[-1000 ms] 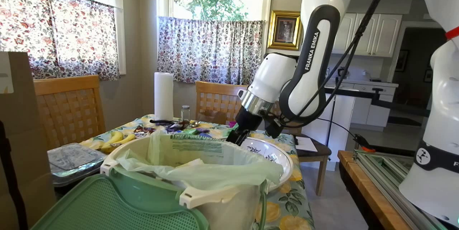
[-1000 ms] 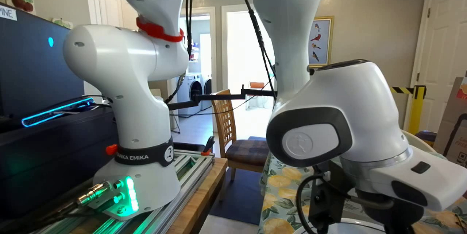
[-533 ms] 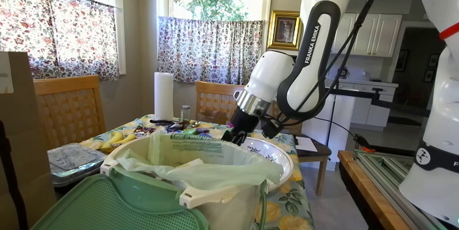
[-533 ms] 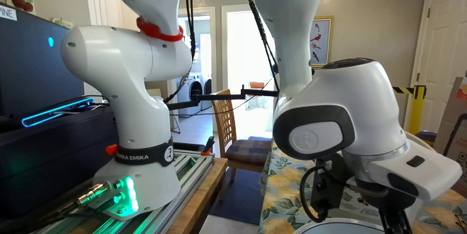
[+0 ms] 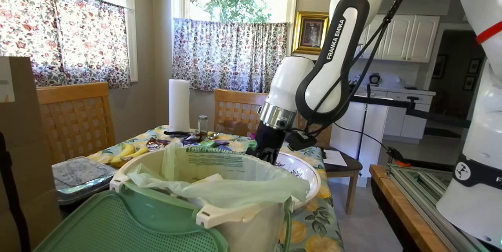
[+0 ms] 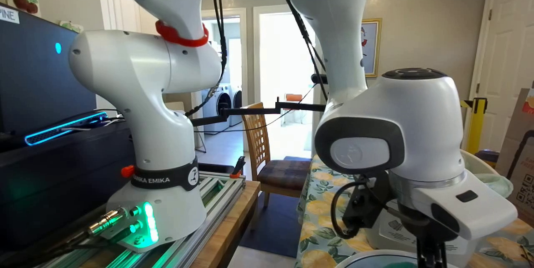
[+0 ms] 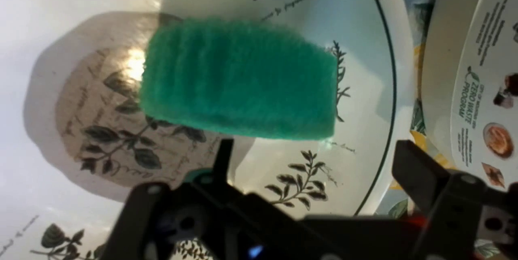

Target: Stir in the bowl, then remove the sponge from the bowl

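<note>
The bowl [image 5: 312,183] is wide, with a pale rim and dark leaf patterns, and stands on the table behind the bin. Its rim [image 6: 354,256] also shows at the bottom edge in an exterior view. A green sponge [image 7: 243,79] lies in the bowl [image 7: 364,130] in the wrist view, and a bit of it [image 6: 399,265] shows in an exterior view. My gripper [image 7: 315,144] is open and empty over the bowl, its fingers apart and below the sponge in the picture. The gripper [image 5: 263,157] also points down at the bowl in an exterior view; the bin hides part of the bowl.
A big white bin with a translucent liner [image 5: 235,189] stands close beside the bowl. A labelled pale container wall [image 7: 441,69] shows beside the rim. Bananas [image 5: 127,154], a paper towel roll [image 5: 179,106], a lidded tray [image 5: 82,173] and small items are on the table.
The wrist has swung more upright and my gripper points more steeply down over the bowl. The sponge's green now shows in an exterior view where it did not before.
</note>
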Robot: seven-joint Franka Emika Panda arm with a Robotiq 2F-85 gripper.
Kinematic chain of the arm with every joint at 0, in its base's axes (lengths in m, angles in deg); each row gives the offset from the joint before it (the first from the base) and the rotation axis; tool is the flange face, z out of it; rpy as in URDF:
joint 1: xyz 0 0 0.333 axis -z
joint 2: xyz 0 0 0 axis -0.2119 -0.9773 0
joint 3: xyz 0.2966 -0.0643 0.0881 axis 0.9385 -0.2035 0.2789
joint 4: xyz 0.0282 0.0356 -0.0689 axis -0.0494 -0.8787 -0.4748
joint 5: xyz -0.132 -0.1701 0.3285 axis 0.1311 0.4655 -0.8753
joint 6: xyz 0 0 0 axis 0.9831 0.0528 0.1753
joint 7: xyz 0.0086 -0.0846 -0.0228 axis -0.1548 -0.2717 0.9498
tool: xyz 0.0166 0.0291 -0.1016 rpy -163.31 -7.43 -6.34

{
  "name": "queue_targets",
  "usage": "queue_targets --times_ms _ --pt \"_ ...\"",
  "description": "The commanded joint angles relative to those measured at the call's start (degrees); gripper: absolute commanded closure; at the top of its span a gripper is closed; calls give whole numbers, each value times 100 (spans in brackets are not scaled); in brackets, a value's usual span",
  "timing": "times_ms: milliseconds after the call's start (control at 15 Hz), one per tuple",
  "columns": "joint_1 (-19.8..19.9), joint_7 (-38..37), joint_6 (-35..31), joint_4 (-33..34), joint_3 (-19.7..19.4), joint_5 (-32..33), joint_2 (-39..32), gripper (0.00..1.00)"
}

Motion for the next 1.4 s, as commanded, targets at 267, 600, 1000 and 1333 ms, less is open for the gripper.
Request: queue_targets --times_ms 267,600,1000,1333 --pt "-346 424 864 -21 -231 -949 483 0" --pt "-1781 -337 1703 -39 -1947 80 698 0" --pt "-3819 -773 1231 107 -4099 1073 250 0" --pt "-4237 -602 582 106 -4323 564 -106 0"
